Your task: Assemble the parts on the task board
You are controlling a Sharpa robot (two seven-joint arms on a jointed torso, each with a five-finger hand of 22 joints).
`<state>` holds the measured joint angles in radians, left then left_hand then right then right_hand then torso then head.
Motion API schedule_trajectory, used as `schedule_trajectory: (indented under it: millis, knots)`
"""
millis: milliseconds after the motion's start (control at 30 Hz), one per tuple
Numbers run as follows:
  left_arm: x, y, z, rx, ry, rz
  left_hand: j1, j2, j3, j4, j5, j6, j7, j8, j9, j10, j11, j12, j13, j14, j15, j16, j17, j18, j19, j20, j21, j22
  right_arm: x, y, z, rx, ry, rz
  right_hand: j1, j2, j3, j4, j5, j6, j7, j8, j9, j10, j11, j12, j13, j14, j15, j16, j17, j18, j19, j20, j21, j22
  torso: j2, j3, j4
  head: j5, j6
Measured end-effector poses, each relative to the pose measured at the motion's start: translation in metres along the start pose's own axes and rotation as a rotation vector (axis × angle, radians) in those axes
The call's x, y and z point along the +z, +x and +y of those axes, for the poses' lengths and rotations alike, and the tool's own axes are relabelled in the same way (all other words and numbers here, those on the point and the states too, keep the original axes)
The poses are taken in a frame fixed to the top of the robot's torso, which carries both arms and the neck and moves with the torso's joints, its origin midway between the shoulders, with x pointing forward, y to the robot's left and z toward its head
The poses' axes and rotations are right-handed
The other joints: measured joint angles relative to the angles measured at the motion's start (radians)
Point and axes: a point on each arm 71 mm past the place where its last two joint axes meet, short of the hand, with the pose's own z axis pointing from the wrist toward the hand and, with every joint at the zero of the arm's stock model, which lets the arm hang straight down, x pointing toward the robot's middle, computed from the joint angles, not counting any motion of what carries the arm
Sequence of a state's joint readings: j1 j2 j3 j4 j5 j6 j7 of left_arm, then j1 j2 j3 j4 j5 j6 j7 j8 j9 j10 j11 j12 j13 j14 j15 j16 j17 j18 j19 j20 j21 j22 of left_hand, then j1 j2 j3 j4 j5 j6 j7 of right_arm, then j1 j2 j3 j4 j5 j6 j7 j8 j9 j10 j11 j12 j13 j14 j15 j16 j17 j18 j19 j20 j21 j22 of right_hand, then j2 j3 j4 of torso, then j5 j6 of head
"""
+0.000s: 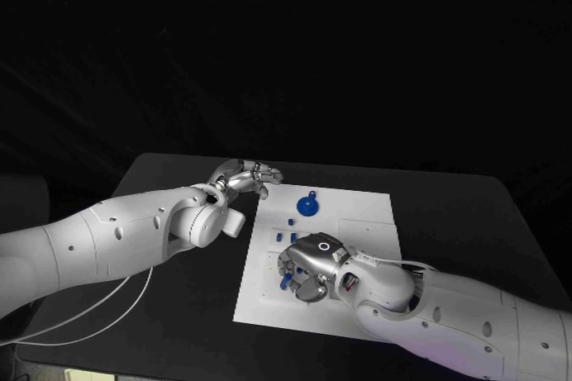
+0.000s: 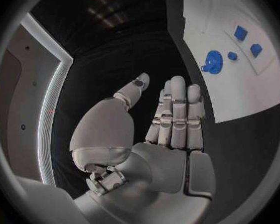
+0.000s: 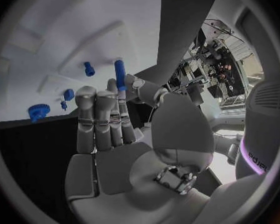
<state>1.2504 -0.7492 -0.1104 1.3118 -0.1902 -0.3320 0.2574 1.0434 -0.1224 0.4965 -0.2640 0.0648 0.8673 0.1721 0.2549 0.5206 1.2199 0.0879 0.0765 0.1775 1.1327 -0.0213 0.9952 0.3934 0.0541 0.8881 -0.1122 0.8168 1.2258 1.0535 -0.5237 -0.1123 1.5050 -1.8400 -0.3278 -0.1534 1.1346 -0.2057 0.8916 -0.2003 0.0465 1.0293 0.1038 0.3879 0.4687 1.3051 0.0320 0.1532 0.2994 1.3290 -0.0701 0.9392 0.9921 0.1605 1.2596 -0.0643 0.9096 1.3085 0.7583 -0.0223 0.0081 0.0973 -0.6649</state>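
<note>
Two hands are seen over a black tabletop (image 1: 477, 207). The left hand (image 1: 245, 179) is held off the task board's (image 1: 358, 211) far left corner, fingers (image 2: 177, 114) straight and empty. The right hand (image 1: 312, 265) is over the board's near part; a blue peg (image 3: 120, 74) lies at its fingertips, though a grip cannot be confirmed. A blue gear (image 1: 307, 206) lies on the board beyond.

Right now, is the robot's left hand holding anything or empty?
Empty. The left hand has its fingers stretched straight side by side with nothing between them, hanging over the black table beside the board.
</note>
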Motion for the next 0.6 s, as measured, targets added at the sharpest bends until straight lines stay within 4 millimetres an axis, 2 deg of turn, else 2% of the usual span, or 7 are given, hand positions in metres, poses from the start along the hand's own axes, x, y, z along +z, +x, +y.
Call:
schedule_trajectory:
  millis: [200, 600]
  knots:
    - [0.0000, 0.0000, 0.0000, 0.000, 0.000, 0.000, 0.000, 0.000, 0.000, 0.000, 0.000, 0.000, 0.000, 0.000, 0.000, 0.001, -0.001, 0.000, 0.000, 0.000, 0.000, 0.000, 0.000, 0.000, 0.000, 0.000, 0.000, 0.000, 0.0012, 0.0030, 0.0007, -0.016, -0.003, 0.003, 0.000, 0.000, 0.000, 0.000, 0.000, 0.000, 0.000, 0.000, 0.001, 0.000, 0.000, 0.000, 0.000, 0.000, 0.000, 0.004, 0.000, 0.000, 0.000, 0.000, 0.000, 0.000, 0.000, 0.0012, -0.0011, 0.002, -0.003]
    - [-0.0001, -0.0004, 0.0001, -0.001, -0.001, -0.001, 0.000, 0.000, 0.000, 0.000, 0.000, 0.000, 0.000, 0.000, -0.001, 0.002, -0.002, 0.000, 0.000, 0.000, 0.000, 0.000, 0.001, 0.000, 0.002, -0.002, 0.000, 0.001, 0.0000, 0.0071, 0.0005, -0.042, -0.008, 0.028, 0.000, 0.000, -0.001, -0.001, 0.000, -0.002, -0.001, 0.000, 0.004, 0.000, 0.000, 0.002, 0.001, 0.000, 0.000, 0.005, 0.001, 0.000, 0.002, 0.001, 0.004, 0.000, 0.000, 0.0011, -0.0016, 0.003, -0.007]
